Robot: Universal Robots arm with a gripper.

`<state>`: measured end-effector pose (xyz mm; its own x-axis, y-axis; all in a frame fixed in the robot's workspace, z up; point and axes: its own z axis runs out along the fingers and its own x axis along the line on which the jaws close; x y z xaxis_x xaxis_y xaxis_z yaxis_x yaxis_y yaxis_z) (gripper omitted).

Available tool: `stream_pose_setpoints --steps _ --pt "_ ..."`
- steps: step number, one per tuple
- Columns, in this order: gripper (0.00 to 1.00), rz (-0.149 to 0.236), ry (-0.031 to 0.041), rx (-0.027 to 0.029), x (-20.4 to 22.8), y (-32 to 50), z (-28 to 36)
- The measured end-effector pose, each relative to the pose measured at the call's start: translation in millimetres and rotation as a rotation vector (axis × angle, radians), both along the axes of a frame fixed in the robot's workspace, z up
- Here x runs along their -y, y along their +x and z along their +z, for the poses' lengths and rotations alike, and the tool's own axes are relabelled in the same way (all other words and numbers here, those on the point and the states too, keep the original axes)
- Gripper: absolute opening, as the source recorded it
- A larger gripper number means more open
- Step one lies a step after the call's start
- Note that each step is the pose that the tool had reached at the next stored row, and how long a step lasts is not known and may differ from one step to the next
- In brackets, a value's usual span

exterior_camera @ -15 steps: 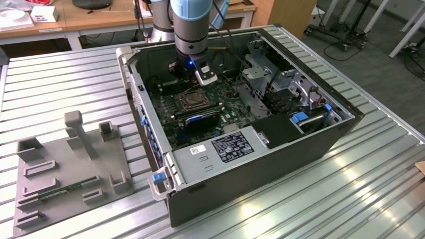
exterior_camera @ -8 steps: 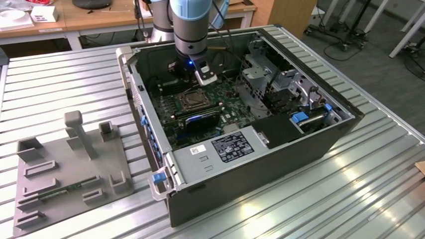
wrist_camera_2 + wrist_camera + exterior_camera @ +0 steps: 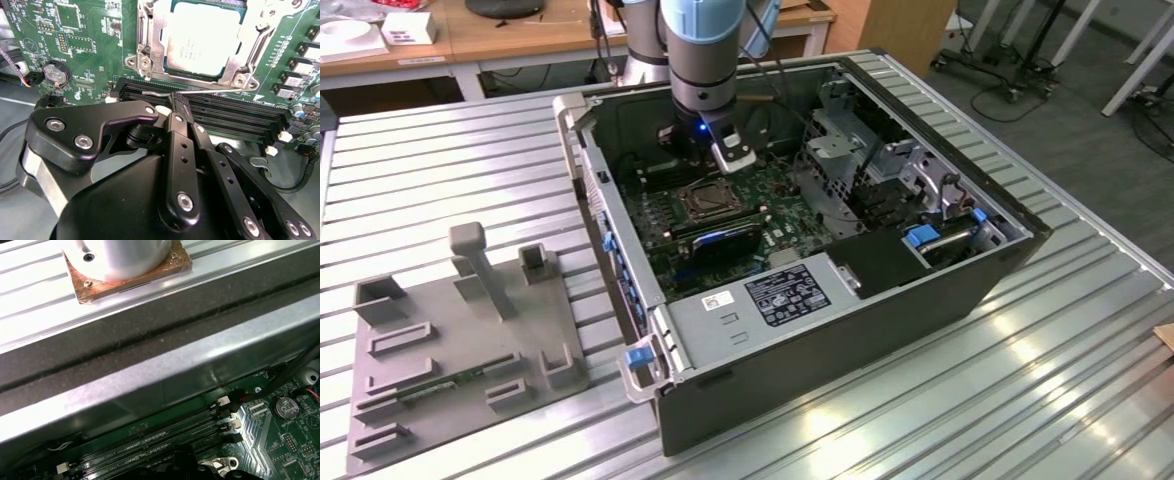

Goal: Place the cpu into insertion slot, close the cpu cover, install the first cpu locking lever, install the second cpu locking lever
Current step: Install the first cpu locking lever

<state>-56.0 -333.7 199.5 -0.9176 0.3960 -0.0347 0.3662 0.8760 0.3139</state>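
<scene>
One cpu sits in the insertion slot, its faint print too small for me to read, with the cpu cover down around its edges. One thin wire locking lever runs between that slot and the memory slots. The end effector has its black fingertips drawn together right at the lever, though whether they nip it I cannot tell. One white label marks the case on the ribbed counter.

cpu and cpu cover cropped by top edge in second wrist view. Gripper body hides near part of memory slots. Exterior view: insertion slot too small to tell contents; arm covers board behind.
</scene>
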Motion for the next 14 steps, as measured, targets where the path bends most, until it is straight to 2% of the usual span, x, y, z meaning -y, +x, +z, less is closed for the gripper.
stream_pose_setpoints --steps 7,14 --pt "0.1 0.0 -0.0001 0.0084 0.1 0.0 -3.9" --pt "0.1 0.0 0.0 0.0112 0.0 -0.9 -4.2"
